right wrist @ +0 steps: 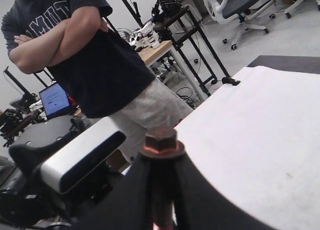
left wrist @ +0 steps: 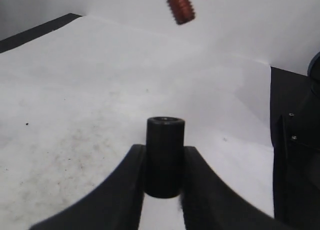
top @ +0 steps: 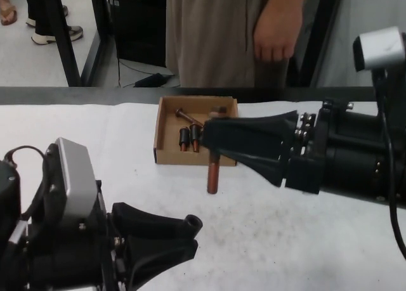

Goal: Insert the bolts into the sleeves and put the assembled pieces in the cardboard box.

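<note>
- The sleeve (left wrist: 165, 140) is clamped upright in the left gripper (left wrist: 164, 162), bore up, likely for entry from above.
- The bolt (top: 212, 174) is pinched under its head by the right gripper (top: 210, 139), threads hanging down, apart from the sleeve.
- The cardboard box (top: 166, 153) lies beyond that gripper.

Your right gripper (top: 212, 137) holds a copper bolt (top: 212, 175) upright just beside the cardboard box (top: 163, 156), while your left gripper (top: 190, 235) clamps a black sleeve (top: 193, 224).

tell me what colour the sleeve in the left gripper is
Black. The sleeve shows best in the left wrist view.
</note>
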`<state>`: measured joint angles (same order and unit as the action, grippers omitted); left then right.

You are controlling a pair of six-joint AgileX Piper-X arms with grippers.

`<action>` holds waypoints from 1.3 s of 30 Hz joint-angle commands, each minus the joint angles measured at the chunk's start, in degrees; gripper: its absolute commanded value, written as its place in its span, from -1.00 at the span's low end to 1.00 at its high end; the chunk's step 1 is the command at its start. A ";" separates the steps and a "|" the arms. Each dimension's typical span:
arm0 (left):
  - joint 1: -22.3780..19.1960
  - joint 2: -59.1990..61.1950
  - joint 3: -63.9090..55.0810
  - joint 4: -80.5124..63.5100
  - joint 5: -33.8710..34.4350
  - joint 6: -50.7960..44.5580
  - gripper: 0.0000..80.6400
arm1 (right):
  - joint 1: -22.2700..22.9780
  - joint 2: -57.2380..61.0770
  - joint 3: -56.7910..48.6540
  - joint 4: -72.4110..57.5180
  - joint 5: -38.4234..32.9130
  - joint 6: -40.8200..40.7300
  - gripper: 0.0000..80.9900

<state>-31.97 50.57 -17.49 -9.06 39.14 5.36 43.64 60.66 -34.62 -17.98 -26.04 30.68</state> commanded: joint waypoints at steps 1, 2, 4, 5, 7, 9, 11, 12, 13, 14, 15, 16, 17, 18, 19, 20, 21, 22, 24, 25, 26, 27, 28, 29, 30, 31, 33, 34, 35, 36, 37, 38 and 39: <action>-0.22 0.63 -0.04 -5.48 0.68 -4.79 -0.98 | 0.87 -0.68 -0.24 -1.38 -0.03 0.29 -0.99; -0.22 1.18 -0.04 -7.83 0.68 -6.59 -0.98 | 1.11 -0.68 -0.24 -1.38 -0.03 0.29 -0.99; -0.22 1.93 -0.04 -10.89 0.79 -8.61 -0.98 | 1.43 -0.68 -0.24 -1.38 0.08 0.29 -0.99; -0.22 2.11 -0.04 -11.82 0.79 -9.02 -0.98 | 1.42 -0.68 -0.24 -1.38 0.08 0.29 -0.99; -0.22 2.19 -0.04 -12.69 0.79 -9.72 -0.98 | 1.42 -0.68 -0.24 -1.38 0.08 0.29 -0.99; -0.22 2.19 -0.04 -12.69 1.42 -10.67 -0.98 | 1.42 -0.68 -0.24 -1.18 0.24 0.29 -0.99; -0.22 2.19 -0.04 -12.69 2.73 -11.89 -0.98 | 1.42 -0.68 -0.24 -1.01 0.45 0.29 -0.99; -0.22 2.19 -0.04 -12.69 3.33 -12.08 -0.98 | 1.42 -0.68 -0.24 -1.02 0.42 0.05 -0.99; -0.22 2.19 -0.04 -12.69 4.37 -12.30 -0.98 | 1.42 -0.68 -0.24 -1.02 0.42 -0.24 -0.99; -0.22 2.19 -0.04 -12.69 5.01 -12.53 -0.98 | 1.42 -0.68 -0.24 -0.95 0.42 -0.27 -0.99; -0.22 2.19 -0.04 -12.69 5.66 -12.65 -0.98 | 1.42 -0.68 -0.24 -0.95 0.42 -0.27 -0.99; -0.22 2.19 -0.04 -12.69 6.09 -12.63 -0.98 | 1.42 -0.68 -0.24 -0.95 0.69 -0.26 -0.99; -0.22 2.19 -0.04 -12.69 6.44 -12.63 -0.98 | 1.42 -0.68 -0.24 -0.76 1.07 -0.26 -0.99; -0.22 2.19 -0.04 -12.69 6.78 -12.63 -0.98 | 1.42 -0.68 -0.24 -0.76 1.34 -0.26 -0.99; -0.22 2.19 -0.04 -12.69 7.32 -12.63 -0.98 | 1.42 -0.68 -0.24 -0.76 1.34 -0.42 -0.99; -0.22 2.19 -0.04 -12.69 7.61 -12.63 -0.98 | 1.42 -0.68 -0.24 -0.76 1.34 -0.89 -0.99; -0.22 2.19 -0.04 -12.69 7.74 -12.63 -0.98 | 1.42 -0.68 -0.24 -0.76 1.34 -1.13 -0.99; -0.22 2.19 -0.04 -12.69 7.74 -12.63 -0.98 | 1.42 -0.68 -0.24 -0.76 1.34 -1.13 -0.99; -0.22 2.19 -0.04 -12.84 8.02 -12.63 -0.98 | 1.42 -0.68 -0.13 -0.49 1.34 -1.50 -0.99; -0.22 2.19 -0.04 -13.11 8.95 -12.73 -0.98 | 1.42 -0.68 -0.11 -0.10 1.34 -1.94 -0.99; -0.22 2.19 -0.04 -13.38 9.68 -12.90 -0.98 | 1.42 -0.68 -0.11 0.62 1.34 -2.21 -0.99; -0.22 2.19 -0.04 -13.53 10.30 -13.04 -0.98 | 1.42 -0.68 -0.11 1.01 1.34 -2.64 -0.99; -0.22 2.19 -0.04 -13.53 10.25 -13.07 -0.98 | 1.42 -0.68 0.05 1.08 1.34 -2.72 -0.99; -0.22 2.19 -0.04 -13.53 10.26 -13.07 -0.98 | 1.42 -0.68 0.20 1.06 1.34 -2.69 -0.99; -0.22 2.19 -0.04 -13.66 10.26 -12.86 -0.98 | 1.42 -0.68 0.38 1.06 1.34 -2.69 -0.99; -0.22 2.19 -0.04 -14.08 10.26 -12.86 -0.98 | 1.42 -0.68 0.52 1.06 1.34 -2.69 -0.99; -0.22 2.19 -0.04 -15.24 10.26 -12.87 -0.98 | 1.42 -0.68 0.79 1.23 1.34 -2.83 -0.99; -0.22 2.19 -0.04 -15.71 10.26 -12.87 -0.98 | 1.42 -0.68 0.93 1.22 1.34 -3.01 -0.99; -0.22 2.19 -0.04 -15.87 10.26 -12.87 -0.98 | 1.42 -0.68 1.01 1.40 1.34 -3.77 -0.99; -0.22 2.19 -0.04 -16.02 10.26 -13.02 -0.98 | 1.42 -0.68 0.98 1.61 1.34 -4.18 -0.99; -0.22 2.19 -0.04 -16.00 10.50 -13.07 -0.98 | 1.42 -0.68 0.98 1.85 1.45 -4.43 -0.99; -0.22 2.19 -0.04 -15.68 10.85 -13.06 -0.98 | 1.42 -0.68 0.98 1.84 1.53 -4.76 -0.99; -0.22 2.19 -0.04 -15.62 11.48 -13.06 -0.98 | 1.42 -0.68 0.98 1.84 1.50 -5.30 -0.99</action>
<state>-31.97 52.80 -17.21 -21.08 46.74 -8.43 44.98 60.34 -33.80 -16.74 -24.50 27.13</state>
